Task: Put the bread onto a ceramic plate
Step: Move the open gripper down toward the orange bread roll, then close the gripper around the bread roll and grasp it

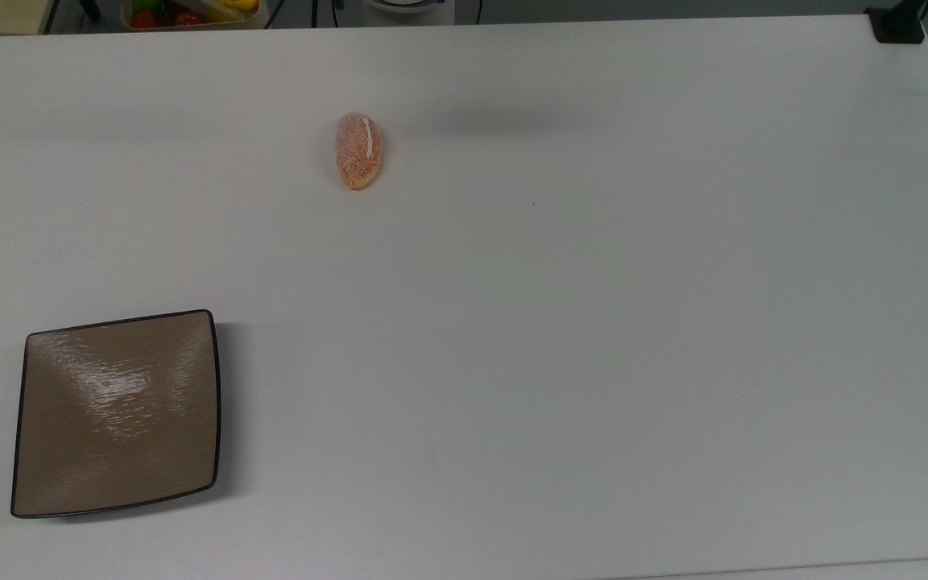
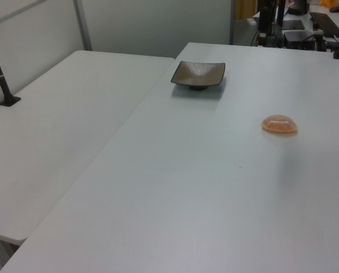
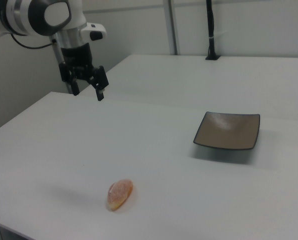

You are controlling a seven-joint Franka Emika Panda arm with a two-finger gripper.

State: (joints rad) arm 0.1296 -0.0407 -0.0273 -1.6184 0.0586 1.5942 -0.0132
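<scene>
White counter [image 1: 593, 322] carries both items, and a second white surface [image 2: 56, 131] adjoins it on the left view's left. Pale partition walls [image 3: 239, 25] stand behind, with a black post [image 3: 210, 30] clamped at the far edge in the right view.

My arm [image 3: 39, 17] enters from the right view's upper left, white with black joints. My gripper [image 3: 87, 93] hangs in the air above the counter's far edge in the right view, pointing down, well apart from both items. My jaws are spread, with nothing between them.

Plate [image 1: 116, 412]: square, glossy tan-brown, thin dark rim. It sits flat at the top view's lower left [image 2: 198, 74] [image 3: 228, 131]. Its surface is bare.

Bread [image 1: 358, 151]: small oval orange-tan roll with one white stripe on top. It lies directly on the counter in the top view's upper middle, well apart from the plate [image 2: 280, 124]. In the right view it lies near the front edge [image 3: 120, 194], with the plate farther back and to the right view's right.

Tray of coloured fruit [image 1: 190, 12]: beyond the counter's top edge in the top view.
</scene>
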